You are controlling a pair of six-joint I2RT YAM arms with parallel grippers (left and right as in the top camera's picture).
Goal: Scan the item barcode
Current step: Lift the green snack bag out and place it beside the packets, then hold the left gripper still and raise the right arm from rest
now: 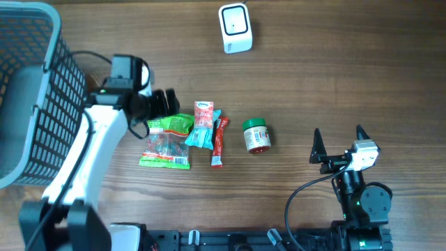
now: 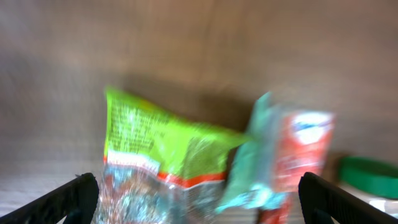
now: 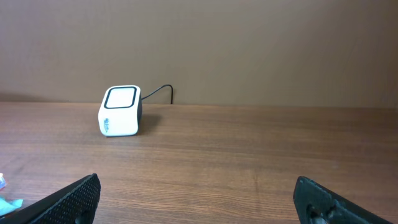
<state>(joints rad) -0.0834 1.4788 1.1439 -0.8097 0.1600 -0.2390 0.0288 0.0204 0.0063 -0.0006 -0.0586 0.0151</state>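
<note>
Left gripper [image 1: 167, 102] [image 2: 196, 180]: fingers spread wide, poised over far edge of green bag [image 1: 167, 143] [image 2: 155, 155]; wrist view blurred. Bag flat on table [image 1: 334, 70], mid-depth, left of centre. Just right of it, teal-red packet [image 1: 203, 124], then red stick [image 1: 219, 143], then jar [image 1: 256, 135] a little apart. Scanner [image 1: 235, 28] [image 3: 120, 111] at far edge, well apart from the row. Basket [image 1: 35, 90] far left. Right gripper [image 1: 339, 132] [image 3: 196, 190]: spread too, near right, facing scanner.
</note>
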